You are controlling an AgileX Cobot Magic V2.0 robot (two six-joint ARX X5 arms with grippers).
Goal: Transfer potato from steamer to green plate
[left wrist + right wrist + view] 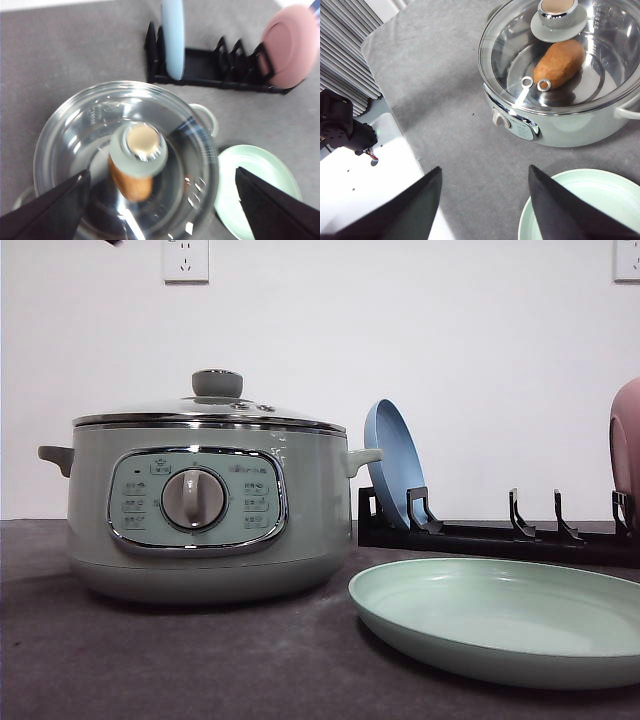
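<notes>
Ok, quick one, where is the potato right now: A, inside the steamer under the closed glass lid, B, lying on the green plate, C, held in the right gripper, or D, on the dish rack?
A: the potato lies inside the steamer, seen through the glass lid that sits on it, while the green plate is bare and both grippers are open.

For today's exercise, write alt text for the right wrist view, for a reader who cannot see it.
An orange-brown potato lies inside the pale green steamer, seen through its closed glass lid. The steamer stands on a grey table, with the green plate beside it and the right gripper open above the table.
</notes>
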